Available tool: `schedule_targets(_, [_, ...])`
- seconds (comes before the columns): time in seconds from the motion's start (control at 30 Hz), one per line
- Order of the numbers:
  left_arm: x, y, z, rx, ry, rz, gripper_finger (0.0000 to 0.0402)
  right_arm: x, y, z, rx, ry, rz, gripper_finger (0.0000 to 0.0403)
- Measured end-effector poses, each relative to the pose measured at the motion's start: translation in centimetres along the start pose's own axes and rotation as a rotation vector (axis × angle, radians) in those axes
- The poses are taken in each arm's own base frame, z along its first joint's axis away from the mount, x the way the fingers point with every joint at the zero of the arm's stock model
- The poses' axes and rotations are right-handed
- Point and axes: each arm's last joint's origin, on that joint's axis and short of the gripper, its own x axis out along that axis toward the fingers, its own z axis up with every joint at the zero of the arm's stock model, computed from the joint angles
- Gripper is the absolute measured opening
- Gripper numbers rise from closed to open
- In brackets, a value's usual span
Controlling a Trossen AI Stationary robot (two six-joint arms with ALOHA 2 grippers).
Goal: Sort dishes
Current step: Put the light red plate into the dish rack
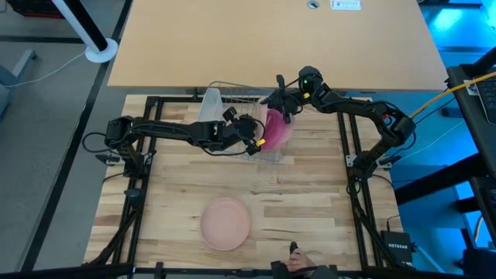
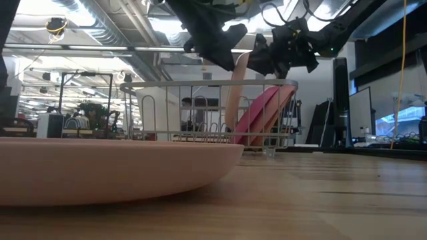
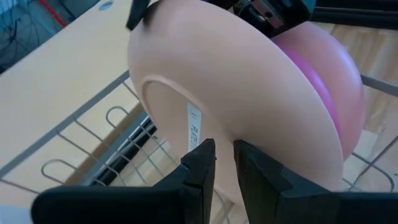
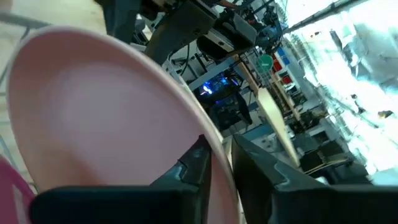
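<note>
Your left gripper (image 3: 224, 163) is in front of the tan-brown plate's (image 3: 249, 81) underside, plate standing on edge in the wire rack (image 1: 232, 97) by the tabletop's far edge. Your right gripper (image 4: 221, 163) straddles the plate's rim, fingers narrowly parted; grip uncertain.

Both arms (image 1: 194, 132) crowd the wire rack (image 1: 232, 97); the table's (image 1: 310, 201) near half is open around one plate (image 1: 225, 223).

"NETGEAR" stands on a small black box (image 1: 397, 246) at the lower right of the high view. The plate's white sticker (image 3: 193, 127) cannot be read.
</note>
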Motion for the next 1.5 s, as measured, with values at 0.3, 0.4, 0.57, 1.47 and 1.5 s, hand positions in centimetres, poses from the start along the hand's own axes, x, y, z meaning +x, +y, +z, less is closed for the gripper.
schedule_targets(0.3, [0.00,-0.02,0.12,0.019,-0.011,-0.002,0.0060,-0.01,-0.03,0.00,0.164,0.002,-0.002,0.0087])
schedule_targets(0.4, [0.00,-0.01,0.11,0.031,-0.010,0.002,0.0060,-0.02,0.00,-0.04,0.269,0.008,-0.001,0.0087])
schedule_targets(0.57, [0.02,0.04,0.07,0.060,-0.007,0.008,0.0060,-0.07,0.42,-0.27,0.444,0.041,0.019,0.0088])
schedule_targets(1.47, [0.17,0.26,0.13,0.053,-0.008,0.011,0.0060,-0.08,0.91,-0.63,0.650,0.127,0.005,0.0088])
schedule_targets(1.5, [0.17,0.26,0.12,0.053,-0.008,0.012,0.0060,-0.08,0.94,-0.64,0.652,0.128,0.006,0.0088])
